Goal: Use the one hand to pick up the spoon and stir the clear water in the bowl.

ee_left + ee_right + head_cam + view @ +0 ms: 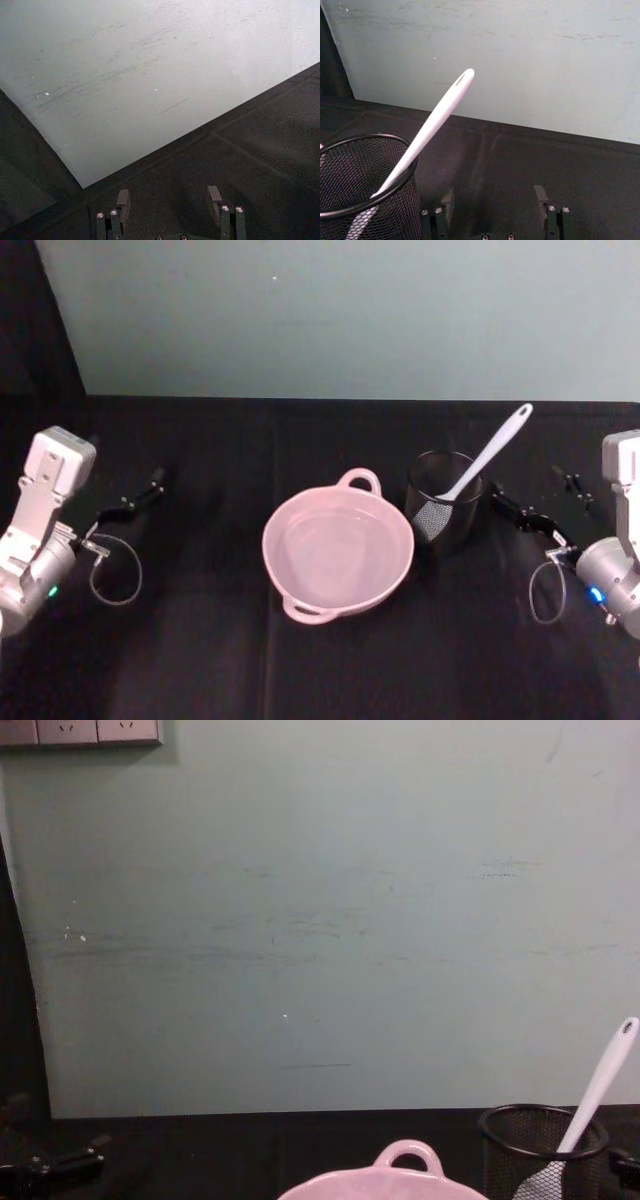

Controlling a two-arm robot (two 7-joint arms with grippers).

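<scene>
You've got the bowl (338, 552) mid-bench (200, 660); mesh cup (444, 502) just beside it on its right, spoon (487, 455) standing in the cup, handle leaning right; left gripper (140, 495) far left, right gripper (530, 515) right of the cup.

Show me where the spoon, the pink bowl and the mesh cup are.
spoon (492, 453), head view, middle of the white handle.
pink bowl (300, 592), head view, near-left rim.
mesh cup (395, 210), right wrist view, wire-mesh side wall.

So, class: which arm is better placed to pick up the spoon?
Right. The right gripper sits open just beside the mesh cup holding the spoon; the left gripper is beyond the bowl.
</scene>
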